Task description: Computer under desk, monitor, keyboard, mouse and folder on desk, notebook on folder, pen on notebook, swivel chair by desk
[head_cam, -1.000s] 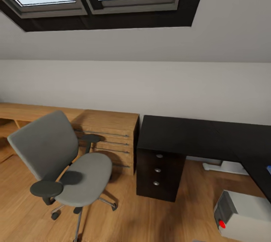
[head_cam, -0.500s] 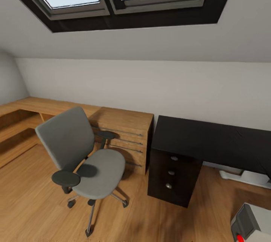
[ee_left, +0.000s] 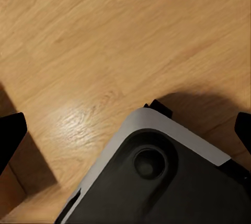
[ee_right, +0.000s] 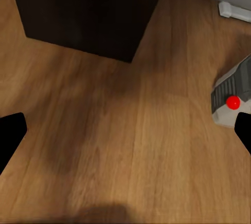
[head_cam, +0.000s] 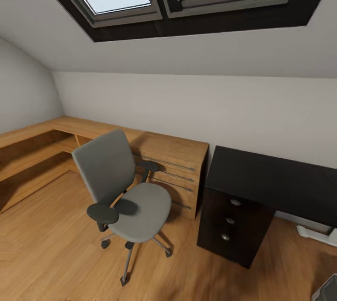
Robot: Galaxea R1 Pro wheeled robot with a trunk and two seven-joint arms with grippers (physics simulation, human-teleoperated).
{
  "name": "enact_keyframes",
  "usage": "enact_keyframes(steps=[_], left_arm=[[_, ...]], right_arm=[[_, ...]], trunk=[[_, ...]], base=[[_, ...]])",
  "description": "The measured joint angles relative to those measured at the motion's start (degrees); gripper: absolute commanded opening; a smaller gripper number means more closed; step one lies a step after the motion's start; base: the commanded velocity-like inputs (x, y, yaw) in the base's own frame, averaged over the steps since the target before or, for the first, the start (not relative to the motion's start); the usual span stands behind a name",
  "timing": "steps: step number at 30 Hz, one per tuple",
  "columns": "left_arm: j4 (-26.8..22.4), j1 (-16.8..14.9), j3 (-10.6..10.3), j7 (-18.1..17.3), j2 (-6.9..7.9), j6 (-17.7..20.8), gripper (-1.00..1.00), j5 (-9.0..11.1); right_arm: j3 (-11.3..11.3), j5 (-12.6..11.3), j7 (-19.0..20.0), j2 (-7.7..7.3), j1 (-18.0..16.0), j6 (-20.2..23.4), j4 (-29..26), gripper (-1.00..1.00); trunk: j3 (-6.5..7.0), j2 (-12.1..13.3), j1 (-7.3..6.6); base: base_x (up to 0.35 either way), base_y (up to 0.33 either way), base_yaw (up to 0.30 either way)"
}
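1. From my head, the grey upholstered swivel chair (head_cam: 124, 188) stands on the light wood plank floor (head_cam: 47, 249), its seat bare, just beside a low light-wood cabinet (head_cam: 175, 158). The black-topped desk (head_cam: 276, 181) with its dark drawer unit stands to the right.
2. My left end effector (ee_left: 125, 130) hangs spread wide, holding nothing, over my own grey-and-black base (ee_left: 162, 177).
3. My right end effector (ee_right: 125, 130) is likewise wide apart and empty above the floor, between the drawer unit (ee_right: 89, 10) and the light grey computer tower (ee_right: 232, 96) with its red light.

The head camera has swung left: the swivel chair (head_cam: 124, 193) and the desk (head_cam: 271, 181) now sit further right in the frame, more of the left wall shows, and the computer (head_cam: 329, 289) has slid almost out at the lower right corner.
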Motion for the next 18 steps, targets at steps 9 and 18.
enact_keyframes(steps=[9, 18], left_arm=[[-0.1, 0.0, 0.4, -0.2, -0.03, -0.5, 1.0, -0.1], [0.0, 0.0, -0.7, -0.3, -0.16, -4.6, 1.0, -1.5]], right_arm=[[0.1, 0.1, 0.0, -0.17, 0.8, -0.8, -0.1, 1.0], [0.2, 3.8, 0.0, -0.03, 0.9, -0.9, 0.0, 1.0]], trunk=[[0.0, 0.0, 0.0], [0.0, 0.0, 0.0]], base=[[0.0, 0.0, 0.262], [0.0, 0.0, 0.282]])
